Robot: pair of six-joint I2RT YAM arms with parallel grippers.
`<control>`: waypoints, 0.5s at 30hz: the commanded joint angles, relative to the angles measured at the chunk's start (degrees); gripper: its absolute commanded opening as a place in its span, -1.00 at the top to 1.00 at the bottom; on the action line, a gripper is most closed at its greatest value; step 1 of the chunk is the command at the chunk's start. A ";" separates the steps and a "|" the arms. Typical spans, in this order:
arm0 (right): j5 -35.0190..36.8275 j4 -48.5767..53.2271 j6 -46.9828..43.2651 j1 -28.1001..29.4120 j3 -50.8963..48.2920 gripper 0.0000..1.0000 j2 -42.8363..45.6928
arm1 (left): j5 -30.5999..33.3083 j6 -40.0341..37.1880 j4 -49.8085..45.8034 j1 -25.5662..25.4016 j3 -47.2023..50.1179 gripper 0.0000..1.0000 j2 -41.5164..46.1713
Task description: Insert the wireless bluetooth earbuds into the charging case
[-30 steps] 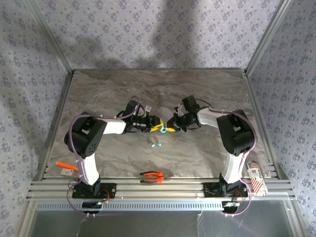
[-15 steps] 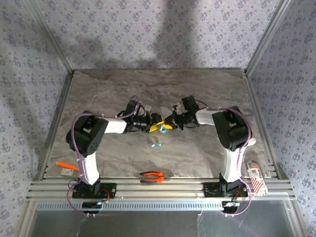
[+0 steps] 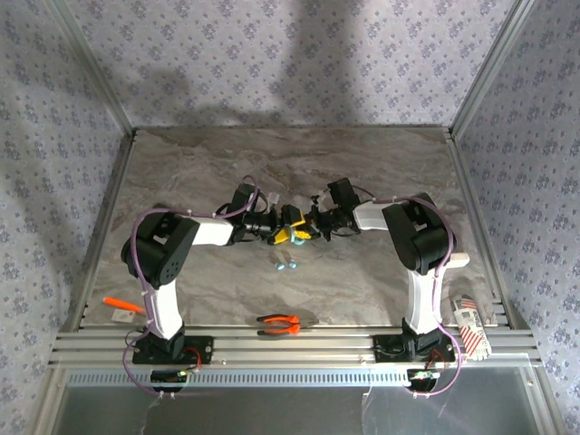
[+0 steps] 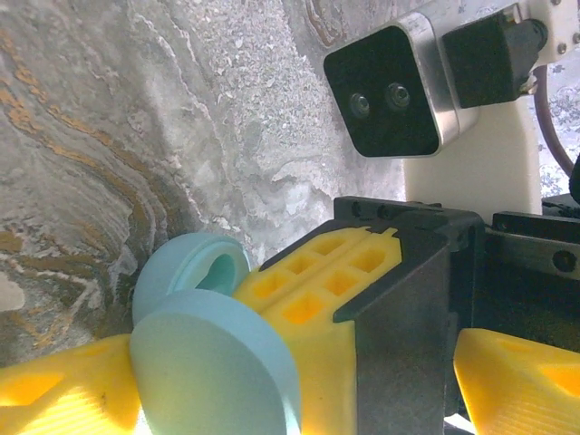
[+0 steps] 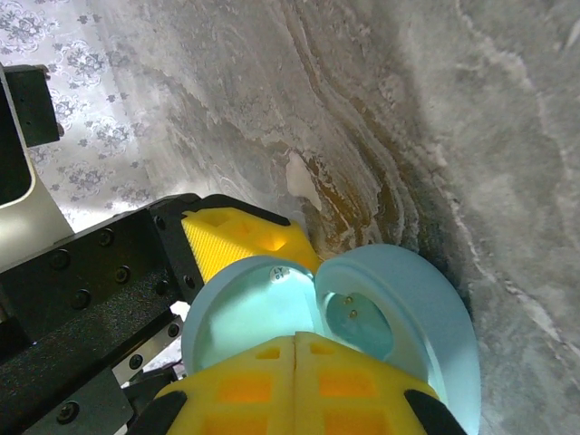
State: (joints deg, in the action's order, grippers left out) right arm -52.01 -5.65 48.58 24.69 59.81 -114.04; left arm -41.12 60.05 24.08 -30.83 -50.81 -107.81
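My right gripper (image 5: 294, 376) pinches the open pale-teal oval charging case (image 5: 399, 313) above the middle of the grey marbled surface (image 3: 381, 172), while my left gripper (image 3: 285, 230), spread wide, is right beside the case, with the tiny teal earbuds (image 3: 286, 265) lying just in front of it.

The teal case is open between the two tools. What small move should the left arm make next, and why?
Probably draw the left tool back from the charging case and lower it toward the teal earbuds on the table. Its fingers stand wide apart, the open case shows a bare socket, and the earbuds lie outside it.
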 commanded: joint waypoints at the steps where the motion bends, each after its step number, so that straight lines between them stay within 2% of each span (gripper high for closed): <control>1: 2.94 4.83 -2.26 -0.32 0.88 1.00 1.30 | -0.21 -0.92 1.21 0.76 1.25 -0.83 1.69; 7: 3.24 7.34 -4.23 -1.22 1.10 1.00 2.57 | 0.24 -1.68 -0.23 2.07 2.44 -1.00 4.03; 15: 1.25 7.87 -5.20 0.09 2.59 1.00 2.05 | 1.44 -2.82 -2.70 3.01 4.00 -0.99 7.92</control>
State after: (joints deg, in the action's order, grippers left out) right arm -50.17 -0.19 44.97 23.94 60.80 -112.90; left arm -40.07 58.98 22.41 -27.94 -47.37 -102.98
